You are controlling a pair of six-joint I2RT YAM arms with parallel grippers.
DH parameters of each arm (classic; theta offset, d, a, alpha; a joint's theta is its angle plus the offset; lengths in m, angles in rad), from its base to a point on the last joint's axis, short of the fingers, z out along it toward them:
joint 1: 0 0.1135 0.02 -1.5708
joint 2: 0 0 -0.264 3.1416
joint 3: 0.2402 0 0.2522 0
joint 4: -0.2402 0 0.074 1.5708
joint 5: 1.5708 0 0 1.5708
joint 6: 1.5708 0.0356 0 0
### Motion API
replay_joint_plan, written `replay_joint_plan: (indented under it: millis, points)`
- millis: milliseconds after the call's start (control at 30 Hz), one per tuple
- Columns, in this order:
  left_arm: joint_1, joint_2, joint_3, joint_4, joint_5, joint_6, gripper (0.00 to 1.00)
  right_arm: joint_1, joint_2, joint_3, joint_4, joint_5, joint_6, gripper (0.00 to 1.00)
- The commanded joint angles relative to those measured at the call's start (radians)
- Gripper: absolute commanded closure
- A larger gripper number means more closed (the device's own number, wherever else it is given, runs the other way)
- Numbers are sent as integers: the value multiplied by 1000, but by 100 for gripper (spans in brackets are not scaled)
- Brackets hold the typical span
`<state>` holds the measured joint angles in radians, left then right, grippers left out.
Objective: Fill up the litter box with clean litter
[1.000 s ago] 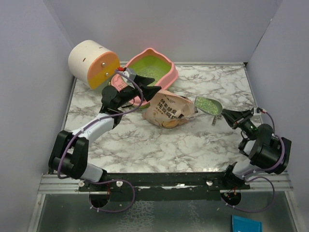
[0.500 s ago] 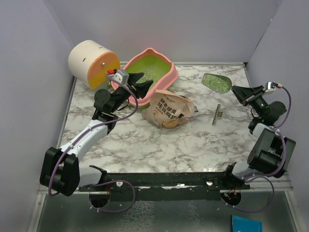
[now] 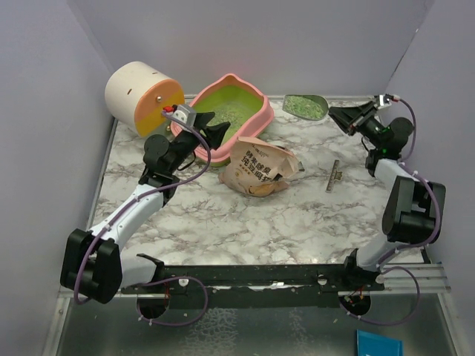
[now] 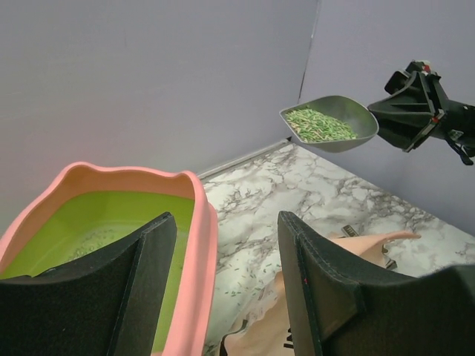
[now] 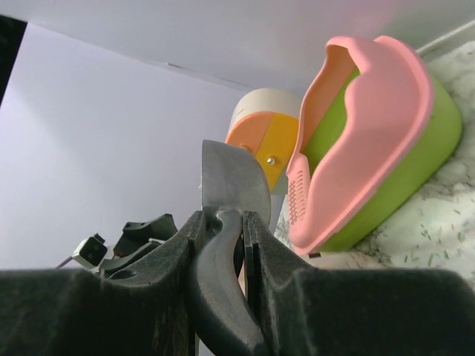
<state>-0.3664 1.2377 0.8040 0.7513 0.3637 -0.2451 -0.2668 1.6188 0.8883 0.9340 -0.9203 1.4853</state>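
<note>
The pink litter box (image 3: 256,102) with its lime-green inside stands at the back, with some clean litter (image 3: 231,111) on its floor. My left gripper (image 3: 211,130) is open, its fingers (image 4: 152,282) in the air above the box's near rim (image 4: 199,230). My right gripper (image 3: 343,116) is shut on the handle of a grey metal scoop (image 3: 306,106). The scoop (image 4: 330,124) hangs level in the air to the right of the box, heaped with clean litter (image 4: 318,126). In the right wrist view the scoop's handle (image 5: 223,252) is pinched between the fingers, with the litter box (image 5: 371,133) beyond.
A tan litter bag (image 3: 260,167) lies open just in front of the box. A cream-and-orange cylinder (image 3: 142,96) sits at the back left. A small metal clip (image 3: 334,176) lies right of the bag. Stray granules (image 4: 260,215) dot the marble. Walls close in on three sides.
My right arm has lifted the loaded scoop from beside the bag up and back toward the right of the litter box. My left arm has shifted only a little near the box's rim.
</note>
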Motion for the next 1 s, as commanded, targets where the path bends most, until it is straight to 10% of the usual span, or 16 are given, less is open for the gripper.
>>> replay_joint_plan:
  millis: [0, 500, 767, 967]
  points:
    - [7, -37, 22, -5, -48, 17, 42, 114, 82, 173, -92, 104, -61, 99]
    - [21, -68, 19, -33, -86, 58, 42, 434, 560, 904, -370, 153, -190, 99]
    - [25, -67, 18, -34, -90, 60, 42, 537, 792, 1413, -806, 211, -569, 99]
    - [32, -64, 18, -35, -90, 59, 42, 588, 777, 1458, -928, 322, -814, 99]
